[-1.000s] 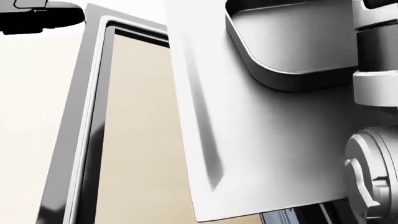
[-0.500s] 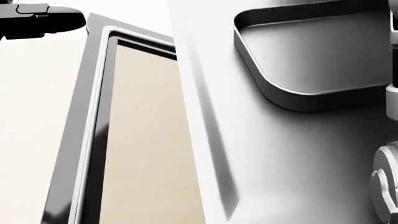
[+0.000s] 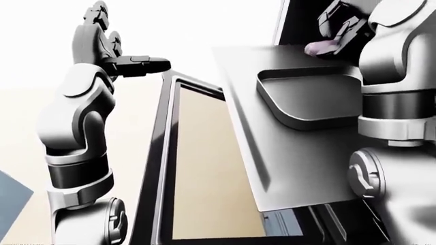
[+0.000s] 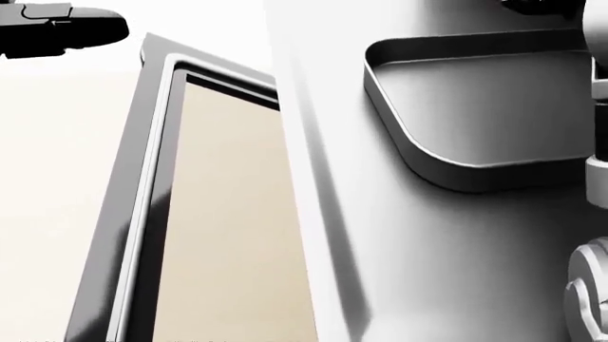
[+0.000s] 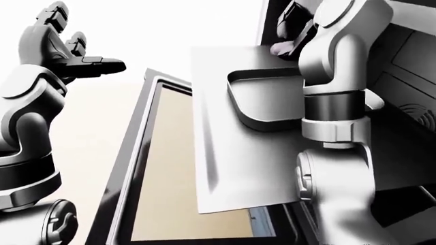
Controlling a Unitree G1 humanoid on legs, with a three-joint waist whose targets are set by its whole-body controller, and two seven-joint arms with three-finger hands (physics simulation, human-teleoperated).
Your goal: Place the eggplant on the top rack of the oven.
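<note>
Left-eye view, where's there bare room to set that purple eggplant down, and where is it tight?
The tray's recessed floor is bare, bordered by its raised rim. The flat sheet below it, toward the view's bottom, is bare too. It is crowded at top right, where the right hand holds the eggplant. The left hand is off left.

A pale grey metal sheet [image 3: 300,153] filled the right of the left-eye view, tilted in the picture, with a shallow round-cornered tray [image 3: 310,99] pressed into its far part. The purple eggplant [image 3: 321,47] lay at the sheet's far edge, just beyond the tray.
</note>
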